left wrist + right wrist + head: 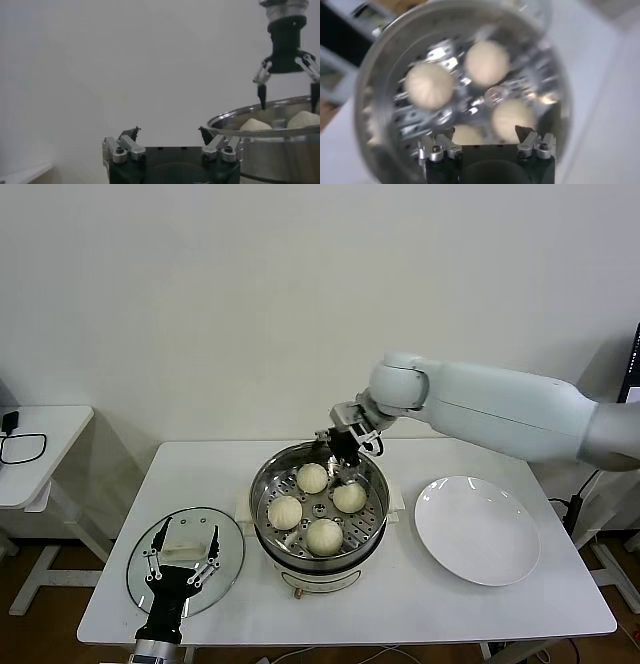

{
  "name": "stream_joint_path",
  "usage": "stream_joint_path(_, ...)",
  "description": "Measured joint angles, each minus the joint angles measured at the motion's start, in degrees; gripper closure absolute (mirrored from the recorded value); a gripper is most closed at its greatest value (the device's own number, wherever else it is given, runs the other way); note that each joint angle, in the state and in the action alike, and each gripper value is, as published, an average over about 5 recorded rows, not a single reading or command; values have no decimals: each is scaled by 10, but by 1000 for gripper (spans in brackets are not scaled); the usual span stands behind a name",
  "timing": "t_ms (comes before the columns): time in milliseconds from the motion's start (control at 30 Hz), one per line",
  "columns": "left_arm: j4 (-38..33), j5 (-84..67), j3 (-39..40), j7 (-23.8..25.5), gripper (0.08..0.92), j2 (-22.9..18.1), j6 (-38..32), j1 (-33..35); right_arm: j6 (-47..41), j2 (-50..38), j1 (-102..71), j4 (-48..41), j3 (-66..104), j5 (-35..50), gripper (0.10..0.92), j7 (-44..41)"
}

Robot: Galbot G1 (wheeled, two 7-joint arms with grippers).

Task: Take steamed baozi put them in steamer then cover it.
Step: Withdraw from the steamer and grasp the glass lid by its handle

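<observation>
Table (pixel 520 604) carrying steamer (pixel 268 484) at centre, shiny steel with perforated tray. Plate (pixel 478 529) beside it, bare. Cover (pixel 235 554) flat on table near steamer, clear glass, white handle, not yet on. Four steamed baozi (pixel 324 536) already inside on tray, cream-white, pleated, close together. Loading apparently done; covering left. Right gripper (pixel 345 467) above steamer's far rim, released, empty. Left gripper (pixel 180 556) over cover, released, grasping nothing.
</observation>
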Motion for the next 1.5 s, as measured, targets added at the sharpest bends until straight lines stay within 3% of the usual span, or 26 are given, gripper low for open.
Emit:
stream_joint_path(300,20,79,-13,-17,177,6,-8,-7,74,-78,-174,41,176,49,203,305)
stream_joint_path(533,35,153,-24,-36,177,10,-10,-5,137,-94,-379,61,379,54,203,443)
stream_joint_path(1033,103,405,-73,-69,177,28,4,-7,229,-20,-792,79,778,4,203,510)
stream_joint_path(1500,170,601,-85,-104,177,26,45,-34,265,43,-964,92,909,-25,203,507)
